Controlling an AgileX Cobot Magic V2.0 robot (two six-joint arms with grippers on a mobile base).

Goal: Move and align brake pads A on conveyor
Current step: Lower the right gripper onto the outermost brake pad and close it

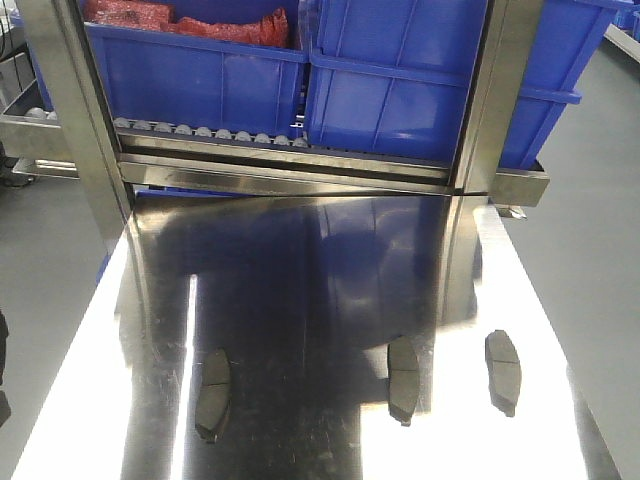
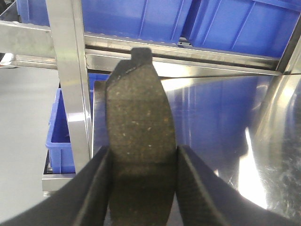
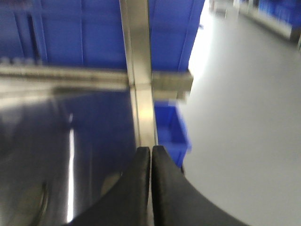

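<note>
The shiny steel table (image 1: 300, 280) carries 3 brake pads (image 1: 403, 380) lying flat, spaced apart in a rough row.

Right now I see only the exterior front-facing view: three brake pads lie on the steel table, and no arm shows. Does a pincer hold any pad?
Observer: Yes. In the left wrist view the left pincer is shut on one brake pad, gripped by its long edges.
Operator: And the right one?
Observer: The right pincer is shut, with nothing in it. That view is blurred.
Operator: Where does the held pad point?
Observer: Its tabbed end points toward the blue bins.
</note>
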